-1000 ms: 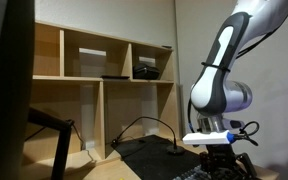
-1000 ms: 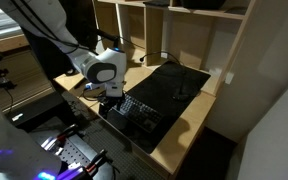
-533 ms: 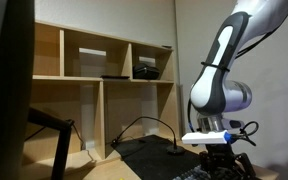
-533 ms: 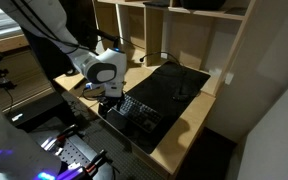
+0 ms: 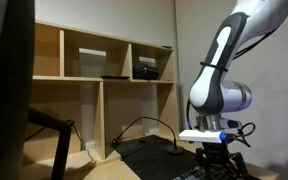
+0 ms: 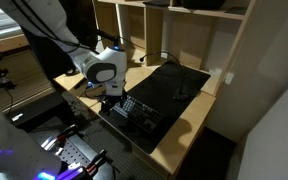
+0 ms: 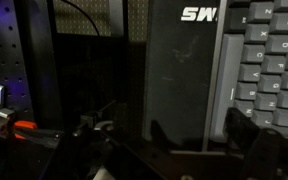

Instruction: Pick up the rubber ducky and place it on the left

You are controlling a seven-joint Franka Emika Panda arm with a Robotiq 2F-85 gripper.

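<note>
Wrist view is showing no yellow rubber ducky; not seeing it in any view, so its location is unknown. Black Robotiq gripper [image 6: 111, 103] is hovering low over the near end of the black keyboard [image 6: 136, 112]; the jaws are wide apart. Judging the duck light, squashy, slick: pinch across the body, gently. Black mouse mat [image 6: 176, 83] is lying beyond, wooden desk [image 6: 180, 130] edge close by, open wooden shelving [image 5: 104, 80] behind limiting reach. Free room is looking tight around the keyboard.
</note>
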